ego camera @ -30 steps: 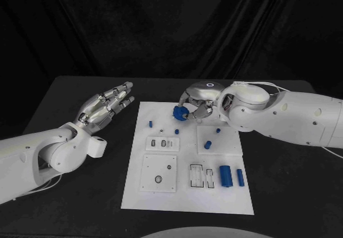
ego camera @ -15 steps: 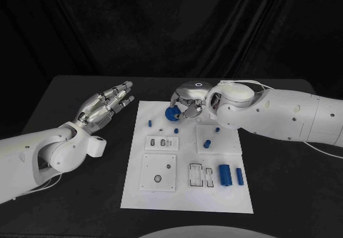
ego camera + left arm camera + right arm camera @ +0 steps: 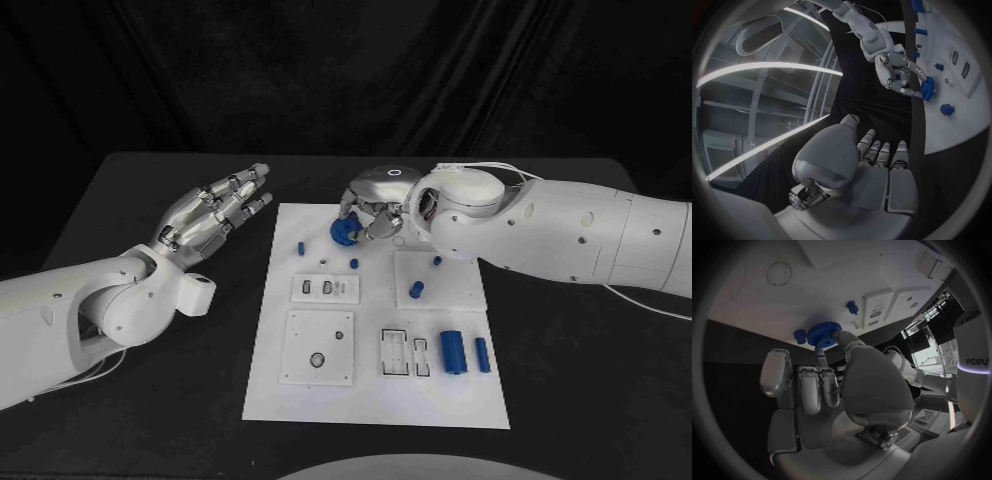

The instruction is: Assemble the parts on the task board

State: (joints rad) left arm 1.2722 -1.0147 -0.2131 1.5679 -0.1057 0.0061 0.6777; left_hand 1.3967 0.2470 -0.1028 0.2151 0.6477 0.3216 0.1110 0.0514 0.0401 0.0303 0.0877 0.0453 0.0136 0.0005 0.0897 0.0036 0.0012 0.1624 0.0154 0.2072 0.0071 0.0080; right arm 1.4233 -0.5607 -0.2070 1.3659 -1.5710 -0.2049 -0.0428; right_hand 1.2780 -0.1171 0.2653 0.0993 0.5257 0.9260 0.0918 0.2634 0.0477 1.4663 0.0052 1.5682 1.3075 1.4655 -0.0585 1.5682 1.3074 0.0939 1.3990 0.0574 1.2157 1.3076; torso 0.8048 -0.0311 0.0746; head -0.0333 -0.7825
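Gear point(image 3: 343, 231), blue and toothed, is being pinched by the right hand point(image 3: 378, 205) just above the far edge of the board point(image 3: 378, 400). In the right wrist view the gear point(image 3: 822, 334) is sitting at the fingertips point(image 3: 839, 334), apparently thumb against a finger, with the other fingers curled in toward the palm and nothing else in the grasp. The left wrist view is showing the same gear point(image 3: 927, 88) edge-on at the tips of the right hand point(image 3: 898, 70), apparently clear of the plate.

Small peg point(image 3: 303, 247) is standing on the board just beside the gear, toward the robot and slightly to the left arm's side; a second small blue part point(image 3: 355, 264) is lying a little nearer the robot. Which of them is meant to take the gear cannot be told. The gear's flat face is tilting rather than lying level, so the coming move probably calls for levelling it and lowering its bore over a post.

Left hand point(image 3: 214, 212) is hovering over the table beside the board's far left corner, fingers straight and apart, grasping nothing. The right hand is clearly the nearer to the work.
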